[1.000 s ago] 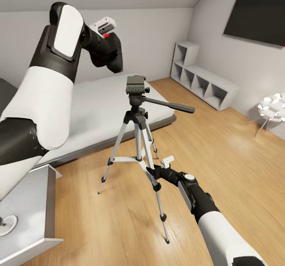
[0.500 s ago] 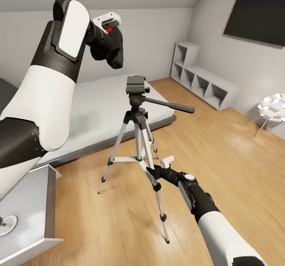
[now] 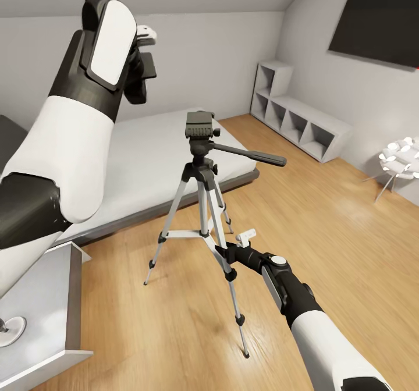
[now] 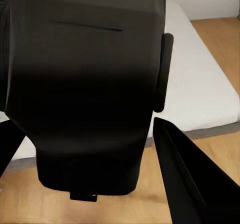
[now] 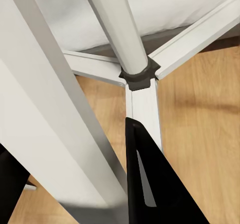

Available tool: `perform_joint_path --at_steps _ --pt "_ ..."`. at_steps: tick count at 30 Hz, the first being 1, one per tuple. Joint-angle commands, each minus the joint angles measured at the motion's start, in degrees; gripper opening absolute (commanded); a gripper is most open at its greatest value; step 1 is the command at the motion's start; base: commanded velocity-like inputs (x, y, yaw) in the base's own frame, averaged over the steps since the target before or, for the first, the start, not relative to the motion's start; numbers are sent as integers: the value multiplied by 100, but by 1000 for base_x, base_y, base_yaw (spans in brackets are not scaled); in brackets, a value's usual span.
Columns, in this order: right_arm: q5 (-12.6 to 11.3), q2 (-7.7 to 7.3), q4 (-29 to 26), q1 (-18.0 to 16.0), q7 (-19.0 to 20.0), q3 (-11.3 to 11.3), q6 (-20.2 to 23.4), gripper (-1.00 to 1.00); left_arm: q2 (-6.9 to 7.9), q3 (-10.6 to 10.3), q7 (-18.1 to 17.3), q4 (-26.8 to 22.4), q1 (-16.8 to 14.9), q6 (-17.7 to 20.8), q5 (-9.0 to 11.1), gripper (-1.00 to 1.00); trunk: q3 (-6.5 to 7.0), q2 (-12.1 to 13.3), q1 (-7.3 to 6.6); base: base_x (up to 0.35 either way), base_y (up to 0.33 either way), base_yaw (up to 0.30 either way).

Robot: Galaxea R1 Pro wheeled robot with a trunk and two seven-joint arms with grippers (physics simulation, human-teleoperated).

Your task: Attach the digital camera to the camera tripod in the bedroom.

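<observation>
While left pincer (image 4: 85,149) clamps digital camera (image 4: 85,84), right pincer (image 3: 228,255) around camera tripod (image 3: 201,164) leg.

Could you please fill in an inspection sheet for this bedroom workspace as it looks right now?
Surface: light wood floor.
Job's things: silver-legged camera tripod upright, head bare; black compact digital camera between the left gripper's fingers.
Clutter: white chair by the wall.
Grippers: left gripper raised, shut on the camera; right gripper closed on a tripod leg.
Cables: nothing seen.
Surroundings: grey-framed low bed, white cube shelves, dark wall panel.
</observation>
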Motion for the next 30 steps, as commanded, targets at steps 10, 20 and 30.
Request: perform_joint_path --at_steps 10,20,30 --pt "380 4 319 -3 -142 -8 17 -100 38 -305 -670 27 -7 122 72 -100 -11 -7 5 0 0 0" --pt "375 -4 313 -3 -134 -8 16 -100 1219 -515 -5969 -189 -7 -527 -186 -100 -11 -7 5 0 0 0" --pt "383 -4 317 -5 -141 -8 17 -100 2128 -891 -9107 -15 -7 -1914 -363 -100 -11 -7 5 0 0 0"
